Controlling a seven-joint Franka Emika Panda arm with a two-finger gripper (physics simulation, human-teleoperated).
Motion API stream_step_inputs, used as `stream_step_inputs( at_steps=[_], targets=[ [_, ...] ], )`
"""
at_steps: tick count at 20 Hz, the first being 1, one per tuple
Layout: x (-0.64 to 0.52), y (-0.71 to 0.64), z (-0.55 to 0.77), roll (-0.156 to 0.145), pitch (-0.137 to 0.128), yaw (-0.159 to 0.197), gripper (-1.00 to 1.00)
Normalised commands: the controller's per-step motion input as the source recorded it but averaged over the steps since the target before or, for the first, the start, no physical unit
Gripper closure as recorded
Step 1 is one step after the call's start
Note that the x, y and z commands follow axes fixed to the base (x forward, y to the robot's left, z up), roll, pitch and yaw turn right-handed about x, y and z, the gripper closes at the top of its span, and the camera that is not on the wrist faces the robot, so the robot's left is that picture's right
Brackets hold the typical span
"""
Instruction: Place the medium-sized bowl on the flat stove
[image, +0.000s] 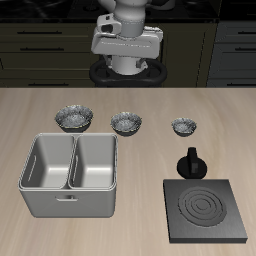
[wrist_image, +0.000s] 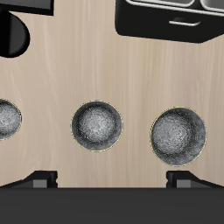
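Observation:
Three speckled bowls stand in a row across the middle of the table. The medium-sized bowl (image: 127, 122) (wrist_image: 96, 125) is the middle one, upright and empty. Toward the table's front edge lies the flat stove (image: 207, 207), a black square with dark rings and a knob (image: 191, 163); only its knob end (wrist_image: 12, 35) shows in the wrist view. My gripper (image: 128, 60) (wrist_image: 114, 178) hangs high above the table's back, behind the bowl row and well clear of every bowl. It is open, its fingertips (wrist_image: 39, 179) wide apart with nothing between them.
The larger speckled bowl (image: 74, 118) (wrist_image: 178, 136) and the smallest one (image: 183, 126) (wrist_image: 7, 118) flank the medium bowl. A grey double-compartment metal bin (image: 72, 175) (wrist_image: 171, 17) stands in front of the larger bowl, beside the stove.

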Motion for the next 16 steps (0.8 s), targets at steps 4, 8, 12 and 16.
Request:
stream_step_inputs(
  at_steps=[4,8,12,16],
  targets=[
    [0.15,0.22,-0.34,0.012,0.038,0.011,-1.0],
    [0.06,0.16,-0.2,0.019,0.01,0.007,-1.0],
    [0.03,0.18,-0.23,0.031,-0.017,-0.028,-1.0],
    [0.05,0.05,-0.32,0.01,0.007,-0.042,-1.0]
  ],
)
